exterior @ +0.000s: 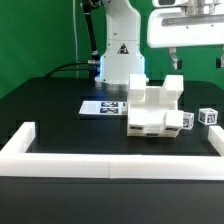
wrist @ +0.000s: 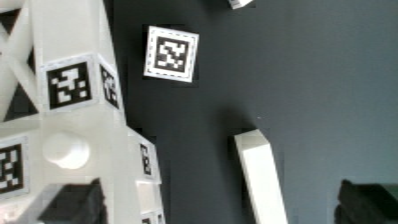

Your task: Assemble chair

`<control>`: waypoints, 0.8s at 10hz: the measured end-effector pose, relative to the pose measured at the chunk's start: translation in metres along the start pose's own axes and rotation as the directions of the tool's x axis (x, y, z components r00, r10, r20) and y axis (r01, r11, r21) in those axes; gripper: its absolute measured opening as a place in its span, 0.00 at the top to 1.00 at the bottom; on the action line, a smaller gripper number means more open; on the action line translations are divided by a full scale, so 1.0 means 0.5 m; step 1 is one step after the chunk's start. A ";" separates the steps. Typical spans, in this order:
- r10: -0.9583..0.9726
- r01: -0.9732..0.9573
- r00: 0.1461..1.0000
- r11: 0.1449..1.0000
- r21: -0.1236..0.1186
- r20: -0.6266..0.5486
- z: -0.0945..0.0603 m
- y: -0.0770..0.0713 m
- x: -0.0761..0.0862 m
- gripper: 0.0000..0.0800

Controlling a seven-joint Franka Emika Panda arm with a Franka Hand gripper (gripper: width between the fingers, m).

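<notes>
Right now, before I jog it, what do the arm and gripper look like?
The arm is glossy white with rounded casings, a black triangular label on its lower segment and a blue glow near the base. The gripper has a boxy white body and dark fingers. Black cables run from the base.

chair (exterior: pixel 153 110) between marker board (exterior: pixel 103 107) and loose part (exterior: pixel 208 116), barrier wall (exterior: pixel 110 162) before them
</notes>
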State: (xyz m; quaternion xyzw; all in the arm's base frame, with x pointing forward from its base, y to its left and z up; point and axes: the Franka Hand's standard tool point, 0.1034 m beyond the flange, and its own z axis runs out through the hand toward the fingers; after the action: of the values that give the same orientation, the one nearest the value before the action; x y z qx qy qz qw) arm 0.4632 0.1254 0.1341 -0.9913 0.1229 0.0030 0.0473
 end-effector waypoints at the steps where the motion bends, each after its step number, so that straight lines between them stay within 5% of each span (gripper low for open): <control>1: -0.020 0.020 1.000 1.000 -0.001 -0.010 -0.002 0.001 0.028 0.19; 3: -0.042 0.042 0.999 0.999 -0.007 -0.029 0.002 0.008 0.076 0.19; 8: -0.053 0.052 0.998 0.998 -0.023 -0.041 0.024 0.011 0.124 0.19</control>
State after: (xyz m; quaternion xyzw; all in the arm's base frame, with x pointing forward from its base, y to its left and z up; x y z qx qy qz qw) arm 0.5222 0.1059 0.1205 -0.9945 0.0978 -0.0174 0.0339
